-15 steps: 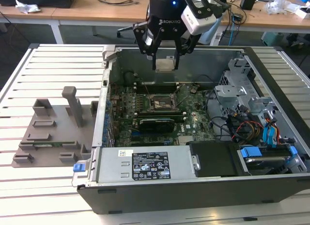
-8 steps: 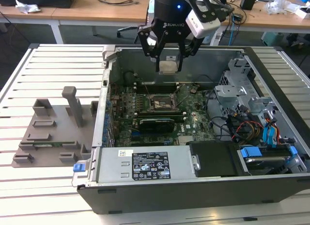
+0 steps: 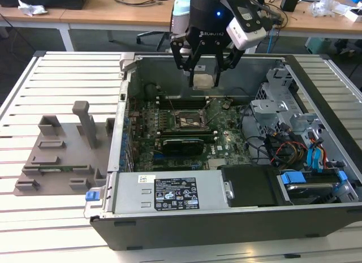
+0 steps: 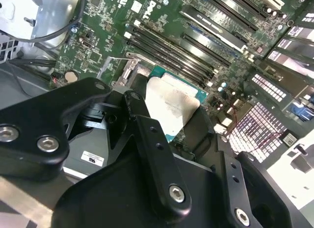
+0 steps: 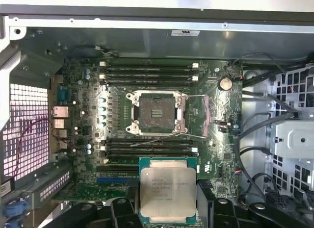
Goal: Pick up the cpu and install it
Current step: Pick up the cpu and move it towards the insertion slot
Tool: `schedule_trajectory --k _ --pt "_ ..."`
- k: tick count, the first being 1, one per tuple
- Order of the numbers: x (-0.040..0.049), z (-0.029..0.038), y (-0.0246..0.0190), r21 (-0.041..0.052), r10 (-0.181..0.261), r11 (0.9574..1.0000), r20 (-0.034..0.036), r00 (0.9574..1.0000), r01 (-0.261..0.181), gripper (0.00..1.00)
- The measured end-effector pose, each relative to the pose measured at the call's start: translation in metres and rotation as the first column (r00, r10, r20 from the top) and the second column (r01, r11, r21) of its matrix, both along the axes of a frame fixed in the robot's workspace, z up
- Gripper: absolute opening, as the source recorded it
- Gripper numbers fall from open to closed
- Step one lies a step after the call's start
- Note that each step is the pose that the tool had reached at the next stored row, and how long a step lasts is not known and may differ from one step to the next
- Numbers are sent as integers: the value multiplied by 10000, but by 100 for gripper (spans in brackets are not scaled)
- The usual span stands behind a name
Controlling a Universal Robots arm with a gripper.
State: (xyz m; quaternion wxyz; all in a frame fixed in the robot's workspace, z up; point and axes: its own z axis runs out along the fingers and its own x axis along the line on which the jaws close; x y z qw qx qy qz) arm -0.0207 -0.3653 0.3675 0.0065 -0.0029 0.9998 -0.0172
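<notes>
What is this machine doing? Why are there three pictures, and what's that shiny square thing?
This is a robot arm with a black hand. One picture comes from a camera off the arm. It shows an open computer case lying on a slatted table, with a grey holder beside it. The other two pictures come from cameras riding on the arm. The shiny square is the cpu, the computer's chip. The hand grips it above the green motherboard, whose square socket is open.

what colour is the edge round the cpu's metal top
Green, framing the silvery-grey top of the cpu; clearest in the first wrist view.
</notes>
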Motion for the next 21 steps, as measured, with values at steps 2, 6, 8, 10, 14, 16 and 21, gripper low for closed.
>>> schedule_trajectory --k 2,6,8,10,14,16,21 --pt "19 -9 0 -2 1 10000 -2 10000 -1 55" --pt "77 -48 1 -4 0 10000 -11 10000 0 55" --pt "110 -81 3 -5 0 10000 -22 10000 0 55" --pt "137 -113 7 -4 1 10000 -32 10000 -1 55" --pt "142 -193 24 -6 1 10000 -42 10000 -1 55" --pt "140 -220 37 -6 1 10000 -42 10000 -1 55" --pt "131 -278 106 -4 21 10000 -41 10000 -21 55"
